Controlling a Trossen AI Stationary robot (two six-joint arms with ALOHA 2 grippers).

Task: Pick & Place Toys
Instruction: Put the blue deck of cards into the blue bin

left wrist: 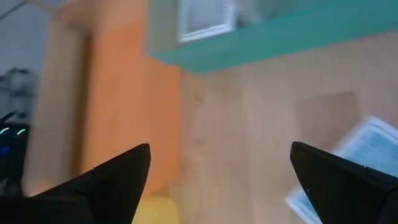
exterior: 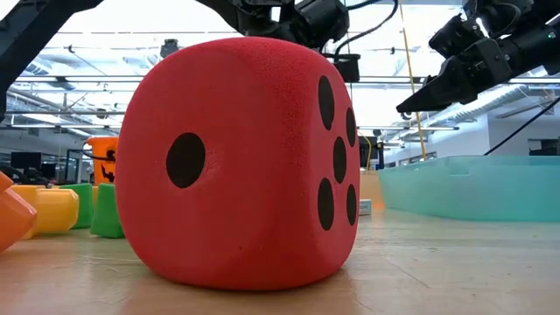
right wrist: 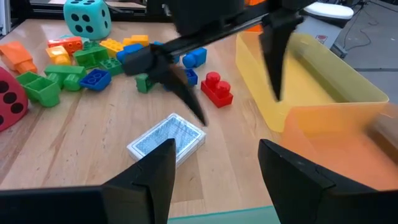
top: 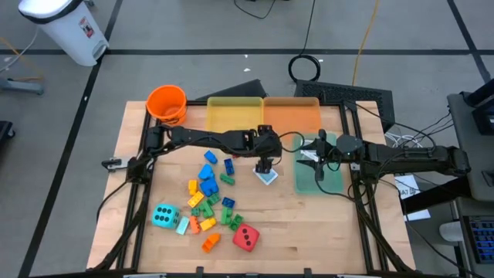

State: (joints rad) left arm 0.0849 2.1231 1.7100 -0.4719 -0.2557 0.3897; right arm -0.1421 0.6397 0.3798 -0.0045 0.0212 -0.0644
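Observation:
A small stack of white playing cards with a blue patterned back (top: 268, 177) lies flat on the wooden table; it also shows in the left wrist view (left wrist: 357, 158) and the right wrist view (right wrist: 166, 139). My left gripper (top: 266, 163) hangs open and empty just above it (left wrist: 221, 168). My right gripper (top: 320, 164) is open and empty over the green tray (top: 332, 179), (right wrist: 214, 155). A white card (top: 309, 154) lies in that tray. Bricks (top: 208, 202), a cyan die (top: 164, 216) and a red die (top: 246, 237) lie on the table at the near left.
A yellow tray (top: 234, 114) and an orange tray (top: 292, 116) stand at the far edge, with an orange bucket (top: 167, 103) at the far left. A red brick (right wrist: 216, 87) and a blue brick (right wrist: 194, 58) lie beside the cards. Bare wood shows at the near right.

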